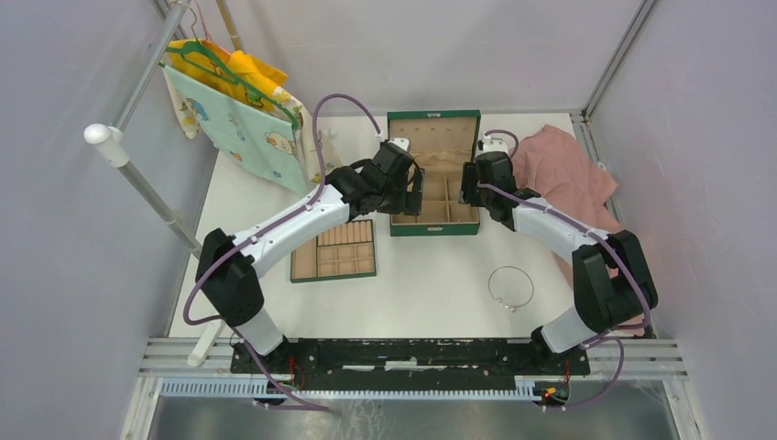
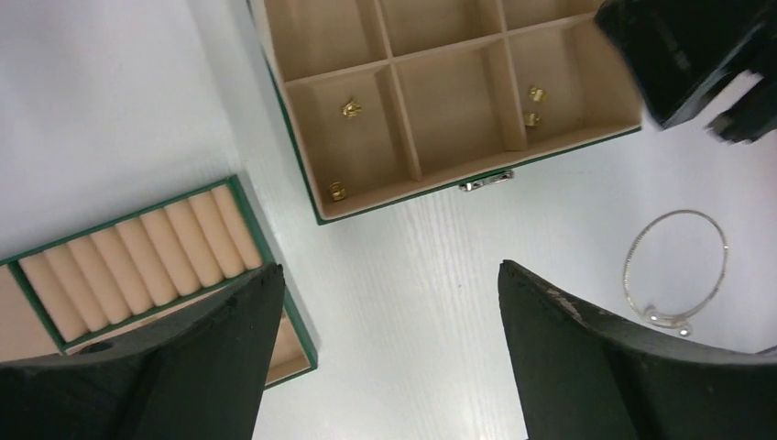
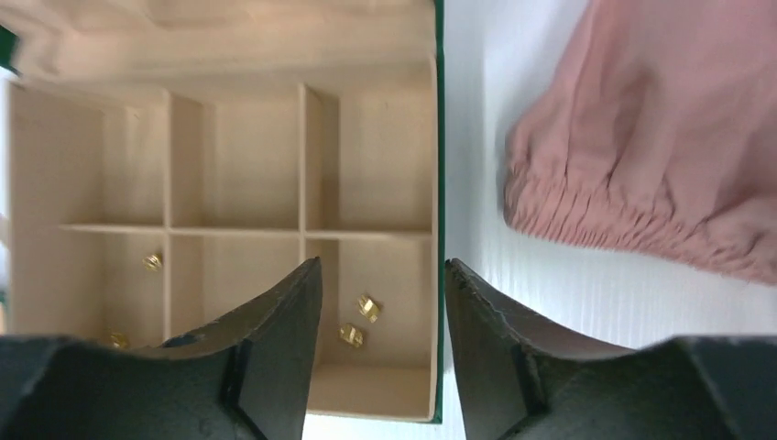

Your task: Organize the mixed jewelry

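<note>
Four gold pieces (image 2: 352, 108) are seen in the near row of the green box (image 1: 434, 228), two in the left compartment and two in the right. The silver hoop (image 2: 667, 320) lies on the worktop (image 1: 431, 284), near and right of the box and well apart from it. The gold is judged to be sorted and the hoop not yet stowed. Both sets of jaws are released and empty. The left gripper (image 2: 387, 270) is held at the box's left edge, the right gripper (image 3: 383, 266) at its right edge. A grasp of the small tray by the left gripper is called for next. Hoop and gold are shown together only in the left wrist view. From above, the gold cannot be made out.
</note>
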Robot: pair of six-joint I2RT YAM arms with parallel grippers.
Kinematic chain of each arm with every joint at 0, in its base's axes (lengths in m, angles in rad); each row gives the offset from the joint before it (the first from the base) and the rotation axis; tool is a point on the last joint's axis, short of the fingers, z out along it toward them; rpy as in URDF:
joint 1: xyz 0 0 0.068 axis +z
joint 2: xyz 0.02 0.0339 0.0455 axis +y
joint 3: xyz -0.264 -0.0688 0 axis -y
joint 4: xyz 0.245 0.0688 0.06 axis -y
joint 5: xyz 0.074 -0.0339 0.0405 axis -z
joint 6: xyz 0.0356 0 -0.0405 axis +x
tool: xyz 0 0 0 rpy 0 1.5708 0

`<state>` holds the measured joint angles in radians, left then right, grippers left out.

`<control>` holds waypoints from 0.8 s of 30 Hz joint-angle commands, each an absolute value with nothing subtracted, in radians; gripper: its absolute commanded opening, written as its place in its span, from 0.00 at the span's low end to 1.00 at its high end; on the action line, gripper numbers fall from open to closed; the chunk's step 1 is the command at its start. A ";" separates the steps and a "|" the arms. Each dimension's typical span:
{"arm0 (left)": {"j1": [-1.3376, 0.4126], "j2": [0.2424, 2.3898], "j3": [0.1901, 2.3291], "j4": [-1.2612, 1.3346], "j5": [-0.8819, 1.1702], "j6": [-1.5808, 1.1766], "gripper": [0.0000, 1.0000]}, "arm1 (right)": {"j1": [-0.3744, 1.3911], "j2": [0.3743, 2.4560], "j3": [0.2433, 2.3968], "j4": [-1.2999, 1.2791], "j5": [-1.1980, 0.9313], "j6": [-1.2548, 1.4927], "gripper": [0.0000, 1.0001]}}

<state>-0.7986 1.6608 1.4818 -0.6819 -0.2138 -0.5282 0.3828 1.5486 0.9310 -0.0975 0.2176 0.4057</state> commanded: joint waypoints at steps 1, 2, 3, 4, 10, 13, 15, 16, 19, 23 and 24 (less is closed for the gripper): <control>-0.780 1.591 1.436 -0.702 -0.301 -0.503 0.93 | 0.371 1.503 1.031 -0.073 0.209 0.397 0.59; -0.771 1.586 1.427 -0.709 -0.317 -0.511 0.93 | 0.368 1.494 1.045 -0.087 0.206 0.392 0.60; -0.763 1.581 1.417 -0.722 -0.334 -0.520 0.92 | 0.367 1.476 1.056 -0.094 0.207 0.389 0.61; -0.756 1.570 1.404 -0.736 -0.348 -0.527 0.92 | 0.365 1.460 1.061 -0.099 0.206 0.384 0.61; -0.681 1.440 1.213 -0.808 -0.391 -0.620 0.90 | 0.365 1.322 1.003 -0.149 0.206 0.344 0.63; -0.670 1.399 1.120 -0.862 -0.439 -0.649 0.88 | 0.365 1.250 0.926 -0.170 0.209 0.338 0.63; -0.670 1.388 1.083 -0.881 -0.470 -0.674 0.84 | 0.364 1.214 0.875 -0.179 0.210 0.338 0.63; -0.670 1.386 1.064 -0.878 -0.474 -0.679 0.81 | 0.365 1.202 0.854 -0.181 0.212 0.339 0.63; -0.668 1.410 1.024 -0.857 -0.493 -0.700 0.76 | 0.364 1.182 0.809 -0.192 0.209 0.355 0.63; -0.584 1.437 0.982 -0.828 -0.458 -0.706 0.69 | 0.364 1.174 0.801 -0.194 0.192 0.369 0.62; -0.539 1.432 0.968 -0.809 -0.426 -0.702 0.67 | 0.364 1.171 0.801 -0.192 0.192 0.370 0.62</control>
